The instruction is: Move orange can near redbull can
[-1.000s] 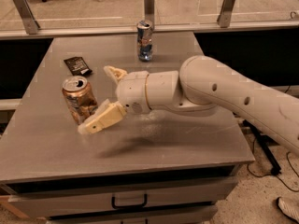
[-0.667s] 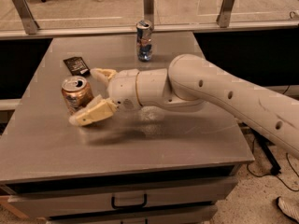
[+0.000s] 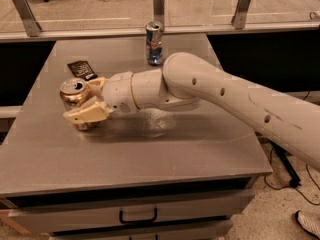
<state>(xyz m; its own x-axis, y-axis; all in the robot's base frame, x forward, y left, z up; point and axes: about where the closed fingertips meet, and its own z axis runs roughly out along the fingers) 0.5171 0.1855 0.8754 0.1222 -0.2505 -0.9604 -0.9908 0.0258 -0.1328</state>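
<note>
Hand (image 3: 79,99) of mine grips the orange can (image 3: 74,90) on the desk's (image 3: 165,154) left side. A black packet (image 3: 82,69) lies just behind it. The redbull can (image 3: 154,43) stands well apart at the far edge.

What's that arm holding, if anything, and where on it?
The gripper, at the left of the table, appears to clasp the orange can around its body, one finger on either side.
</note>
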